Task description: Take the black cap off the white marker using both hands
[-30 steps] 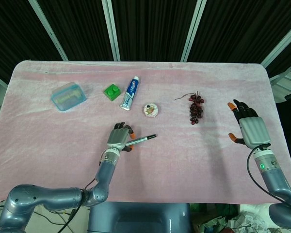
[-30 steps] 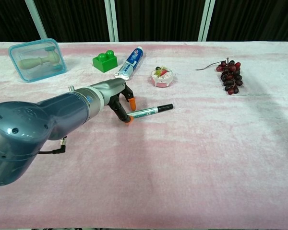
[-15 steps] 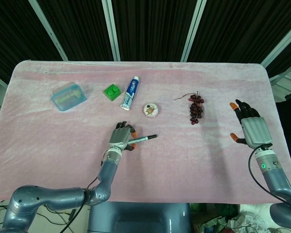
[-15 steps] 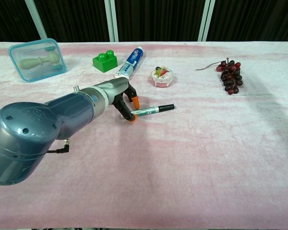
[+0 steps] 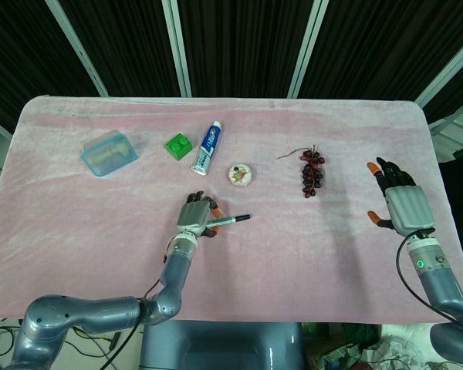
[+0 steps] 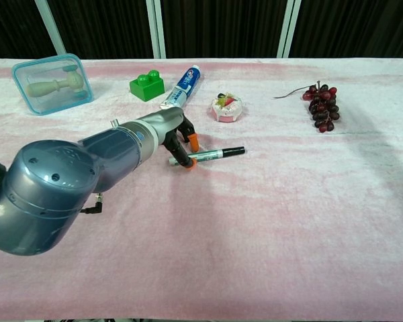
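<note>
The white marker [image 6: 205, 156] lies on the pink cloth at centre, its black cap [image 6: 233, 151] pointing right. In the head view the marker [image 5: 225, 222] sticks out to the right of my left hand [image 5: 196, 216]. My left hand [image 6: 176, 137] sits over the marker's left end, the thumb touching the near side of the barrel and one fingertip a little clear on the far side. The barrel's left tip shows just past the fingers. My right hand [image 5: 403, 205] hovers at the far right with fingers apart, holding nothing, and shows only in the head view.
A candy-like round sweet [image 6: 226, 107] lies just beyond the marker, with a toothpaste tube [image 6: 181, 87] and a green brick [image 6: 146, 86] behind it. Grapes [image 6: 322, 106] lie at the right. A blue lidded box [image 6: 52, 83] stands at the back left.
My left hand has slid rightward along the marker, so its fingers now straddle the barrel instead of its left tip. The marker shifted slightly right. The right hand barely moved.
</note>
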### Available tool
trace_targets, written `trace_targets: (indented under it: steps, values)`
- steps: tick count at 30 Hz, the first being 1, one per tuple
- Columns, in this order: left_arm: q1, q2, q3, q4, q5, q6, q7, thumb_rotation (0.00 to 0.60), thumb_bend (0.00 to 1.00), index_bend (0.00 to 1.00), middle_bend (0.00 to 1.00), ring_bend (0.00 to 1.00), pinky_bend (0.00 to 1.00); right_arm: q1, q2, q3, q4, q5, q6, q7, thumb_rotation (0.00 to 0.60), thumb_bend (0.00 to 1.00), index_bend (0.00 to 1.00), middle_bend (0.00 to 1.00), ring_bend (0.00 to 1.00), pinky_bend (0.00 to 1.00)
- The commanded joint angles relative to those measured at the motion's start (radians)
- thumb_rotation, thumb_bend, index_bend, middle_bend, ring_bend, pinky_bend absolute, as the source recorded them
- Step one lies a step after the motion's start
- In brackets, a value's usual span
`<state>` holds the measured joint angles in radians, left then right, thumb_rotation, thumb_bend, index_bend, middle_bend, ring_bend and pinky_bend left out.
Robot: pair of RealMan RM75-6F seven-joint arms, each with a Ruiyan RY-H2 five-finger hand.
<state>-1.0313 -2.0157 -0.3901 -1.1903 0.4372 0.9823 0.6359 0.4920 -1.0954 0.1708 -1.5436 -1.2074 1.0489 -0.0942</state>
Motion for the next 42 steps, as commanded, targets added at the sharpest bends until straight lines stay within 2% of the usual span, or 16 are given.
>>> trace_targets:
  steps: [1, 16, 23, 30, 42]
  values:
    - [0.001, 0.0, 0.0, -0.003, 0.0, -0.001, 0.001, 0.6, 0.34, 0.46, 0.22, 0.0, 0.0, -0.001, 0.0, 0.0, 0.001, 0.001, 0.001, 0.0, 0.6, 0.16, 0.07, 0.0, 0.04, 0.16]
    - [0.004, -0.015, 0.005, 0.017, 0.019, 0.008, 0.009, 0.6, 0.38, 0.5, 0.23, 0.0, 0.0, -0.004, -0.004, 0.003, 0.008, 0.003, 0.002, 0.004, 0.6, 0.16, 0.07, 0.0, 0.04, 0.16]
    - [0.007, -0.023, 0.007, 0.03, 0.028, 0.006, 0.007, 0.6, 0.32, 0.48, 0.23, 0.0, 0.0, -0.005, -0.003, 0.004, 0.008, 0.003, 0.003, 0.004, 0.6, 0.16, 0.07, 0.0, 0.04, 0.16]
    - [0.012, -0.025, 0.008, 0.036, 0.034, 0.0, 0.004, 0.6, 0.32, 0.48, 0.24, 0.0, 0.0, -0.006, -0.005, 0.002, 0.009, 0.003, 0.0, 0.005, 0.6, 0.16, 0.07, 0.01, 0.05, 0.16]
    - [0.02, -0.037, 0.0, 0.055, 0.042, -0.002, -0.009, 0.6, 0.45, 0.57, 0.29, 0.0, 0.0, -0.009, -0.004, 0.0, 0.015, -0.004, 0.001, 0.013, 0.6, 0.16, 0.06, 0.01, 0.05, 0.16]
